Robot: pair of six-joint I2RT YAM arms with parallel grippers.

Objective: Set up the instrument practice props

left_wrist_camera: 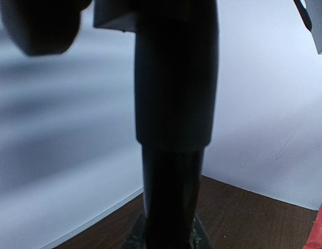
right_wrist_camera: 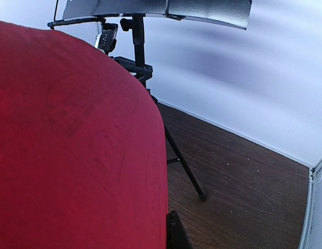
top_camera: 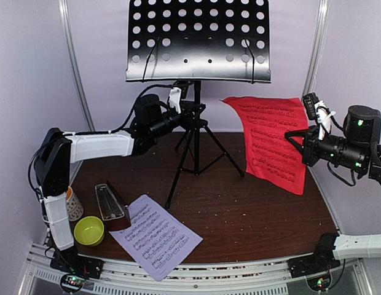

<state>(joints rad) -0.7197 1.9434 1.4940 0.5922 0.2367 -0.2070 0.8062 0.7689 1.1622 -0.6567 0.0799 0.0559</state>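
The black music stand (top_camera: 196, 40) rises at the back middle on its tripod, perforated desk on top. My left gripper (top_camera: 192, 115) is shut on its pole (left_wrist_camera: 171, 176) just above the tripod hub; in the left wrist view the pole fills the space between the fingertips (left_wrist_camera: 134, 236). My right gripper (top_camera: 294, 133) is shut on the edge of the red music sheet (top_camera: 270, 141), which hangs in the air at the right. That sheet (right_wrist_camera: 72, 145) covers most of the right wrist view, with one dark fingertip (right_wrist_camera: 175, 233) beside it. The white music sheet (top_camera: 157, 236) lies flat at the front. The dark-red metronome (top_camera: 110, 206) stands at its left.
A lime-green bowl (top_camera: 89, 230) and a patterned mug (top_camera: 74, 206) sit at the front left by the left arm's base. The tripod legs (top_camera: 224, 150) spread over the brown tabletop (top_camera: 258, 209). White walls close in the back and sides.
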